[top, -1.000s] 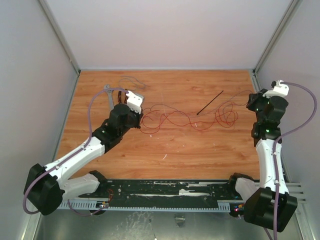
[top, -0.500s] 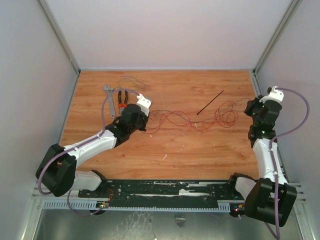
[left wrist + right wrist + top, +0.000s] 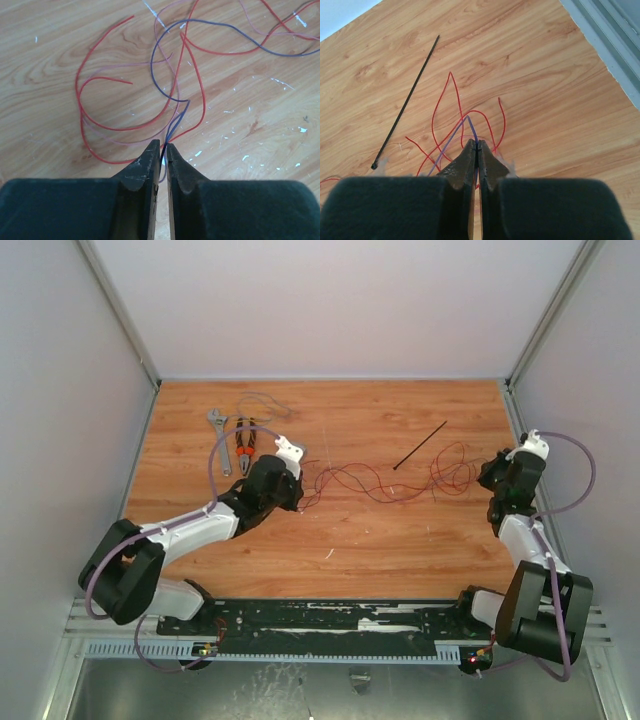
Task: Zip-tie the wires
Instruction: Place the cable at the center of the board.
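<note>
The wires (image 3: 380, 483), thin red strands with a few purple ones, lie looped across the middle of the wooden table. My left gripper (image 3: 300, 486) is at their left end. In the left wrist view its jaws (image 3: 163, 146) stand a narrow gap apart, with a purple strand (image 3: 187, 101) running loosely between them. My right gripper (image 3: 487, 478) is at the wires' right end; its tips (image 3: 477, 144) are shut on a purple strand (image 3: 468, 118) among red loops. The zip tie (image 3: 420, 445), a straight black strip, lies free on the table behind the wires, and shows up left of the right gripper (image 3: 407, 102).
Orange-handled pliers (image 3: 243, 440) and a grey wrench (image 3: 217, 425) lie at the back left, beside a loose dark strand (image 3: 262, 400). Pale walls close in the table on three sides. A grey rail (image 3: 610, 40) runs along the table's right edge.
Both arms came in toward the table's middle with the wire ends, bunching the loops. The left jaws, shut before, now stand slightly apart.
</note>
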